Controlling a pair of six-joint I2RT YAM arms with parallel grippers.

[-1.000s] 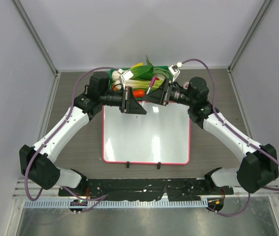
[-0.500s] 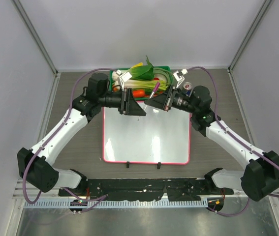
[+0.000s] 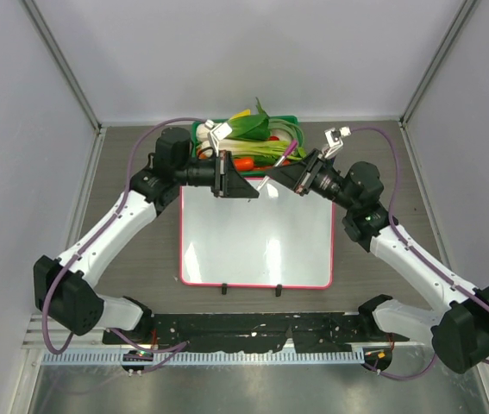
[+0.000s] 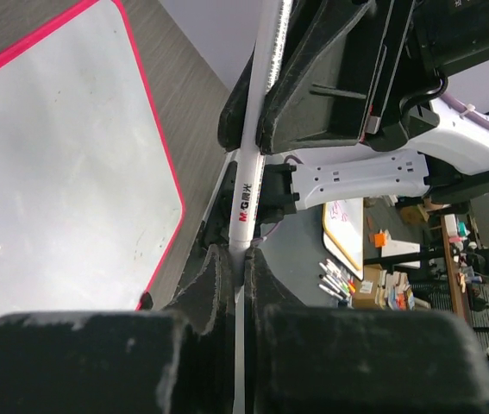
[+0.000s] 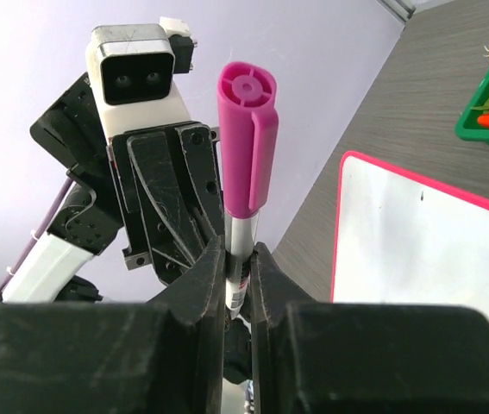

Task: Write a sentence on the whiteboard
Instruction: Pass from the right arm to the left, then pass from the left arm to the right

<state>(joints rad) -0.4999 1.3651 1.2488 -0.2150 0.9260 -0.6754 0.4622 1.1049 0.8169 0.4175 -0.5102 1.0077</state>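
Note:
A marker (image 3: 262,183) with a white barrel and a magenta cap (image 5: 246,138) hangs in the air over the whiteboard's far edge, slanting between my two grippers. My left gripper (image 3: 251,191) is shut on the barrel's tail end (image 4: 246,190). My right gripper (image 3: 272,179) is shut on the barrel just below the cap (image 5: 240,233). The whiteboard (image 3: 257,246) lies flat, glossy white with a pink-red frame. No sentence is in view on it; only a tiny dark tick (image 5: 421,197) marks its surface.
A green tray (image 3: 199,129) of vegetables stands just behind the whiteboard's far edge, right under both wrists. Two small black clips (image 3: 224,287) sit on the board's near edge. Grey walls close in the table on the left, right and back.
The right arm has swung out to the right and its gripper has shut on the marker. The marker now slants instead of standing nearly upright. The left arm has barely moved.

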